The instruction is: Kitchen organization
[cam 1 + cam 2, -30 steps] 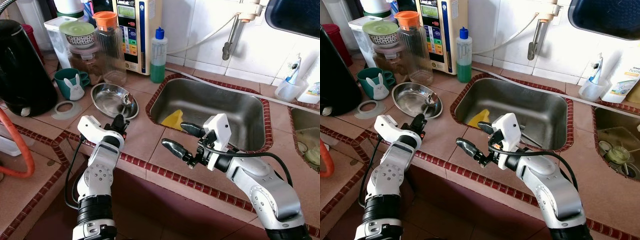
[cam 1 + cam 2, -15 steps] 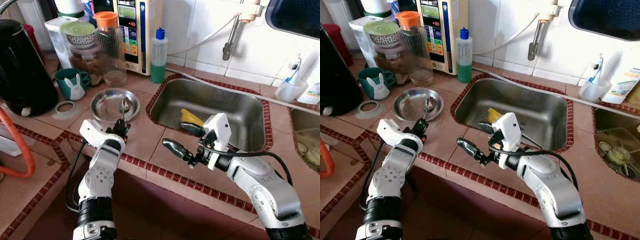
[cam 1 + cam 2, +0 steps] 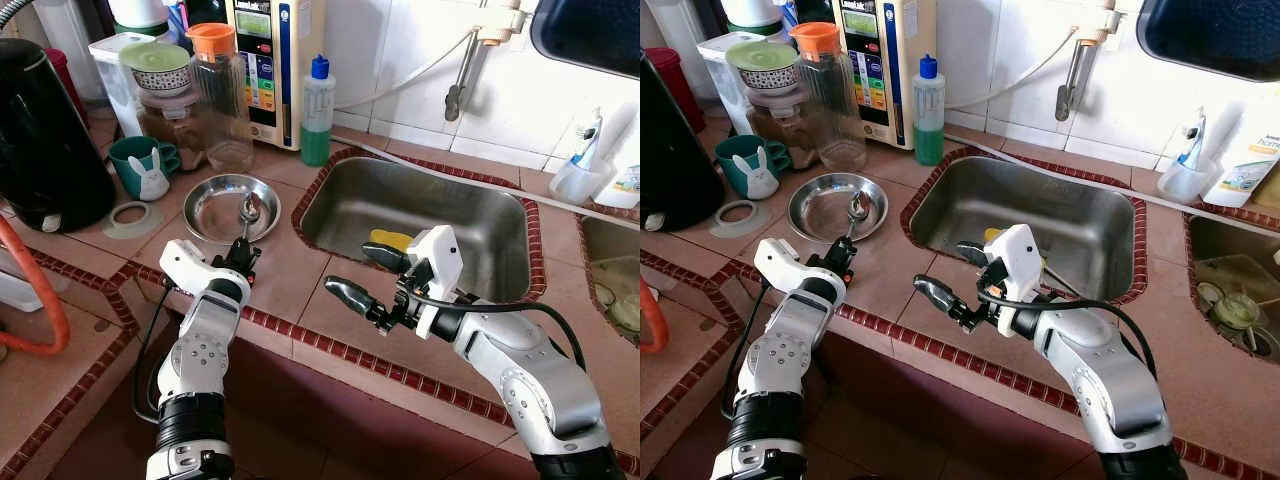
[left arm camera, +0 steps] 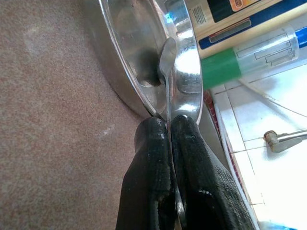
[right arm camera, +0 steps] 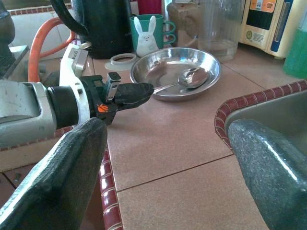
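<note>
Since 1 second ago the yellow item (image 3: 392, 240) in the sink (image 3: 470, 215) shows at a different spot, now just behind the right gripper's far finger, while both arms sit much as they did against an unchanged camera view.

Largest first: the tiled counter (image 3: 290, 275), edged in dark red trim, carries the steel sink on the right and a black kettle (image 3: 45, 130) at far left. Behind stands a cream appliance (image 3: 272, 60) with a blue strip and a small screen; its writing is too small to read. At far right, a white container (image 3: 1248, 160) bears a label beginning "home". Next come a clear jar with an orange lid (image 3: 215, 90), a green-filled bottle with a blue cap (image 3: 317, 100), a teal mug with a white rabbit (image 3: 145, 165), and a white ring (image 3: 128, 218).

The left gripper (image 4: 168, 139) reaches from the near counter edge, its 2 fingers clenched on the handle of the spoon (image 5: 184, 80), whose bowl lies inside the steel dish (image 3: 230, 207). The right gripper (image 3: 370, 275) hovers over the counter at the sink's near-left corner, fingers spread wide and holding nothing. Bare tile lies between the 2 grippers and between dish and sink rim.
</note>
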Robot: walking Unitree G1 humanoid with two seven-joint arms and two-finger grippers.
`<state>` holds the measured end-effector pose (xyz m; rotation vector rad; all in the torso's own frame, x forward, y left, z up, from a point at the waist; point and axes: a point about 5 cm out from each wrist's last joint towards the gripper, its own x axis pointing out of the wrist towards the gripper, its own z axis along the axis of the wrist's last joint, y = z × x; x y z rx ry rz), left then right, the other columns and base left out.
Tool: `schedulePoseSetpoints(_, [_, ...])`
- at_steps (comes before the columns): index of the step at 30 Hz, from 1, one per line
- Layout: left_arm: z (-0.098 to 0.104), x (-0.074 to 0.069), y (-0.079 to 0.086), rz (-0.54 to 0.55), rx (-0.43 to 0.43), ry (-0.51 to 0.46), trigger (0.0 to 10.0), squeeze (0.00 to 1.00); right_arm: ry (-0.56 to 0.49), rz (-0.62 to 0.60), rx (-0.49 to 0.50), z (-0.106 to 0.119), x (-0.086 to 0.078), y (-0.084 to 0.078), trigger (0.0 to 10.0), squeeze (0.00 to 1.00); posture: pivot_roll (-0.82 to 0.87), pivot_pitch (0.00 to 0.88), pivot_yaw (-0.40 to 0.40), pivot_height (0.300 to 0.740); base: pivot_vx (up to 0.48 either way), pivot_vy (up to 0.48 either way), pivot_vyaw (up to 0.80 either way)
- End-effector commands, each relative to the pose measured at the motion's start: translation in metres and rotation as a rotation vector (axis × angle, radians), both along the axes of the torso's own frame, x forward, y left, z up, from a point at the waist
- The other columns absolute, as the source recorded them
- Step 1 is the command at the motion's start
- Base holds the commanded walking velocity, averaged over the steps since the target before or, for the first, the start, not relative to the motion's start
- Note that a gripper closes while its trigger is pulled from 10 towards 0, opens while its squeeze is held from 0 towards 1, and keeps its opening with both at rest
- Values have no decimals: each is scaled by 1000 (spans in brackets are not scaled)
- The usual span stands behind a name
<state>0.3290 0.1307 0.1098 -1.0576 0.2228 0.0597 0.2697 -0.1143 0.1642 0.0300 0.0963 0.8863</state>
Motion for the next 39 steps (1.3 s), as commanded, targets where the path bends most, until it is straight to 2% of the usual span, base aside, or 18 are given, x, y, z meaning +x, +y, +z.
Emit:
schedulePoseSetpoints(1, [3,1,-6,-15,-1,14,10000,0,-19,4,-6,4,1,-1,10000,0,83,0,-4,740,0,0,0])
schedulePoseSetpoints(12, [13,-1,-14,-54,4,-29,10000,0,-22,2,-4,5,2,0,10000,0,85,0,-4,740,0,0,0])
schedulePoseSetpoints(13, [15,-1,-16,-63,-5,-40,10000,1000,-23,2,-3,5,2,0,10000,0,85,0,-4,740,0,0,0])
schedulePoseSetpoints(25, [17,-6,-20,-94,2,-47,10000,1000,-25,0,-1,5,3,0,10000,0,88,0,-2,740,0,0,0])
schedulePoseSetpoints(26, [16,-6,-20,-91,10,-38,10000,118,-25,0,-1,6,3,0,10000,0,88,0,-2,740,0,0,0])
schedulePoseSetpoints(27, [15,-6,-19,-89,14,-30,10000,0,-25,0,-1,5,3,0,10000,0,88,0,-2,740,0,0,0])
schedulePoseSetpoints(30, [13,-6,-18,-83,10,-19,10000,0,-25,0,-1,5,3,0,10000,0,87,0,-2,740,0,0,0])
schedulePoseSetpoints(31, [13,-6,-18,-74,-10,-18,4000,0,-25,0,-1,5,3,0,10000,0,88,0,-2,740,0,0,0])
schedulePoseSetpoints(32, [13,-6,-18,-74,-10,-18,4000,0,-25,0,-1,5,3,0,10000,0,88,0,-2,740,0,0,0])
schedulePoseSetpoints(33, [13,-6,-17,-68,-24,-20,0,0,-26,0,-1,5,3,0,10000,0,88,0,-1,740,0,0,0])
schedulePoseSetpoints(39, [13,-6,-15,-59,-30,-17,0,0,-26,-1,0,5,3,1,10000,0,89,0,-2,740,0,0,0])
